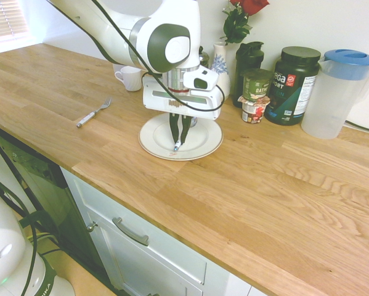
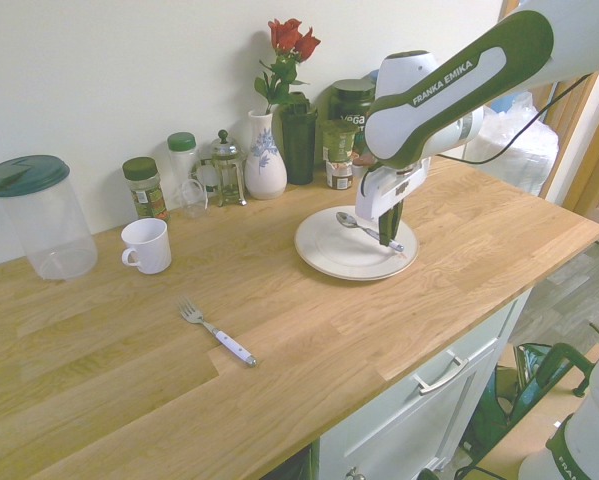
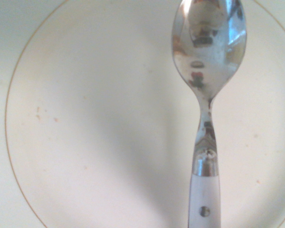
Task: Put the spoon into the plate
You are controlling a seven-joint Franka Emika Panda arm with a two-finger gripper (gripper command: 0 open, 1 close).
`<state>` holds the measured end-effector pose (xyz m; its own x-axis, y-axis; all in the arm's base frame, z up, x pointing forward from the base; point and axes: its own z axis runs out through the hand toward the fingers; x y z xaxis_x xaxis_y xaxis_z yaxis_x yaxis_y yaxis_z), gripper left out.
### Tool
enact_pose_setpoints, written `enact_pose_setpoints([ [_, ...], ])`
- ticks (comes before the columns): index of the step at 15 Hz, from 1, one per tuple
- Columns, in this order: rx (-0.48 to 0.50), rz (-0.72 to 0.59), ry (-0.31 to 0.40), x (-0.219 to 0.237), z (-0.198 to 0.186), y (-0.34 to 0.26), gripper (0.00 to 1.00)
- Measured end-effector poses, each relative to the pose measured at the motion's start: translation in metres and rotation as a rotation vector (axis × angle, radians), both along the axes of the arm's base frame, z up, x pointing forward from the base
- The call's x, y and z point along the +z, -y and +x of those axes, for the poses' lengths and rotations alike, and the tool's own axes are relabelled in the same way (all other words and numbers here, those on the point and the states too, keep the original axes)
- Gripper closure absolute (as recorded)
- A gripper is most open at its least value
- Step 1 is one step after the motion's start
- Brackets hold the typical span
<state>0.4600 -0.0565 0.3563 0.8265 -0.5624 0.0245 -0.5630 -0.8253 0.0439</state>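
Observation:
The white plate lies on the wooden counter near the back row of jars. My gripper points straight down over it, shut on the white handle of the spoon. The spoon lies nearly flat and very low above the plate's inner well, its shiny bowl pointing away from the fingers. I cannot tell whether it touches the plate. The wrist view shows the spoon's bowl and neck against the plate's surface.
A white-handled fork lies on the counter apart from the plate. A white mug, a vase with roses, several jars and a lidded pitcher line the wall.

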Motion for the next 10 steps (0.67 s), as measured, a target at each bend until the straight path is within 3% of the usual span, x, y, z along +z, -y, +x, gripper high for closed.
enact_pose_setpoints([
  [10, -0.007, -0.014, 0.016, 0.004, 0.002, -0.013, 0.0],
])
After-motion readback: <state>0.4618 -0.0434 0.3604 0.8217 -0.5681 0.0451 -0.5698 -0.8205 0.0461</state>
